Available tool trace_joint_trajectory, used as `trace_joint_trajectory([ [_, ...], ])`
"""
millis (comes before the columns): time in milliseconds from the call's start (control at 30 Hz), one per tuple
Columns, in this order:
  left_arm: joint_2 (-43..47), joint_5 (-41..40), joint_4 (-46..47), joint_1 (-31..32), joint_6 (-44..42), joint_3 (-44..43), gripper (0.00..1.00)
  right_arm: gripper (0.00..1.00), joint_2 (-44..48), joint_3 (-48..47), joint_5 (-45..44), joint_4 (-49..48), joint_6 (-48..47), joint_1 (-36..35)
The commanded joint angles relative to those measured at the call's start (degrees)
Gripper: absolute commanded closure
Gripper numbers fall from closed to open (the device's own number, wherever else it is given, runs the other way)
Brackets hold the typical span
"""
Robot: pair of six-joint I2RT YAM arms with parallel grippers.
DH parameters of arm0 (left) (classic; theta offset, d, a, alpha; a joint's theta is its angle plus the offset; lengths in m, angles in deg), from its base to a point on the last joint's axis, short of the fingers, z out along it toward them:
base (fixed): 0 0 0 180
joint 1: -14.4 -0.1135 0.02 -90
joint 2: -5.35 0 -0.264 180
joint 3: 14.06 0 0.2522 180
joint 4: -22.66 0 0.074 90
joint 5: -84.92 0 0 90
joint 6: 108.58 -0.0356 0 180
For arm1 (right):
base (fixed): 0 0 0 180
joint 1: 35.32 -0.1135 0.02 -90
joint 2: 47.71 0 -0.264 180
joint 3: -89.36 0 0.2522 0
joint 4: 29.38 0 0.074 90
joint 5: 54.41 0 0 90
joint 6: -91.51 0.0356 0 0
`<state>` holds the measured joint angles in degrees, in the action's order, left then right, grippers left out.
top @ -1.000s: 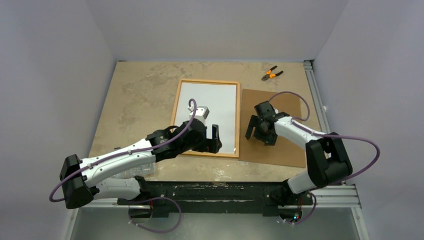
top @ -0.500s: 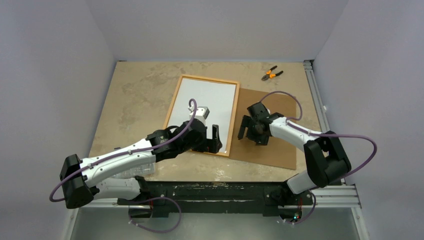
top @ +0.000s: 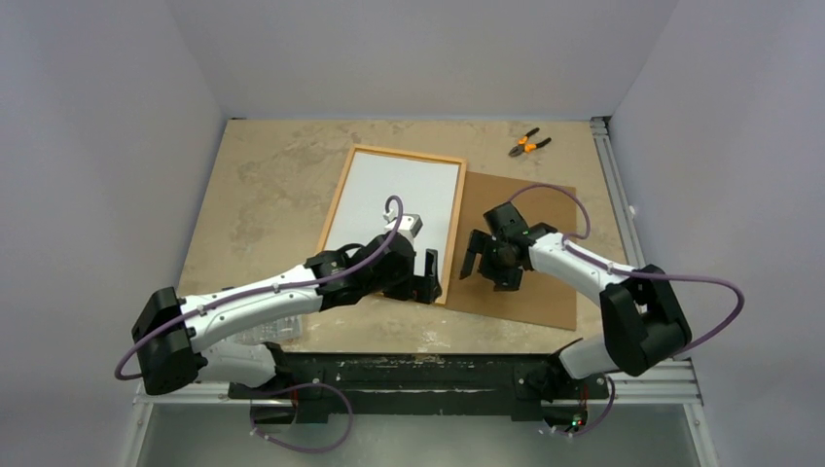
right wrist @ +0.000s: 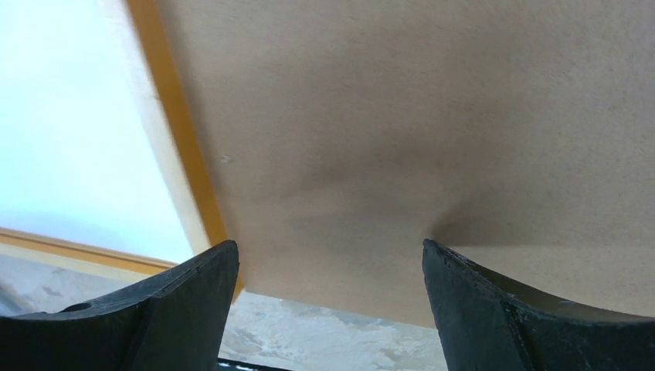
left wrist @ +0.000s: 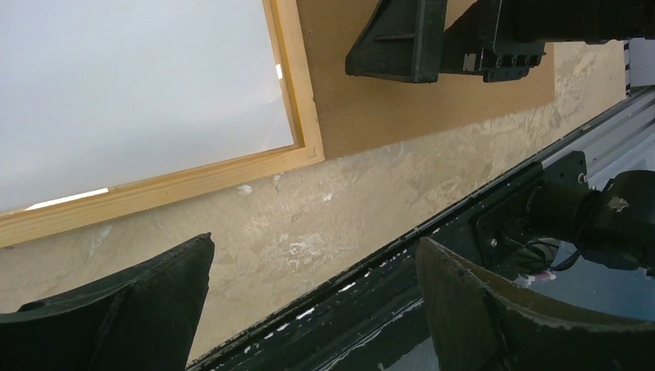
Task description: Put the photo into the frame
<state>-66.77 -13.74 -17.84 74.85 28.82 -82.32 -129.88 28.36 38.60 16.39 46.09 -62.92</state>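
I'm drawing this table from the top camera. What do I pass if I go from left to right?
the frame → brown board → metal rail along the table's right edge. I left out the pliers: they lie farther back, level with the board, so their place in the row is unclear.

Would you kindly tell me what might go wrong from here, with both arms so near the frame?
1. The open left end effector and open right end effector hover close together by the near right corner of the orange-bordered rectangular picture frame; they may collide.
2. The flat brown backing board lies against the frame's right edge, so shifting one could drag the other.
3. The board lies flat on the mottled table, so gripping its edge may fail.
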Motion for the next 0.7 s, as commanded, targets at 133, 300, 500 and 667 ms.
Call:
trace_joint_trajectory([
  [133, -2.1, 3.8, 4.0, 0.5, 0.2, -1.5, 0.00, 0.14, -2.3, 6.4, 2.7, 0.0, 0.1, 3.9],
  [300, -2.5, 4.0, 4.3, 0.6, 0.3, -1.5, 0.00, 0.14, 1.1, 11.2, 4.1, 1.0, -0.9, 11.2],
  [500, -3.3, 4.4, 4.8, 0.6, 0.2, -1.8, 0.01, 0.14, 6.9, 11.7, 0.0, 5.8, -1.0, 12.7],
  [667, -4.1, 4.9, 5.1, 0.6, 0.1, -2.2, 0.00, 0.14, 9.2, 10.3, -1.3, 8.0, -1.1, 12.8],
])
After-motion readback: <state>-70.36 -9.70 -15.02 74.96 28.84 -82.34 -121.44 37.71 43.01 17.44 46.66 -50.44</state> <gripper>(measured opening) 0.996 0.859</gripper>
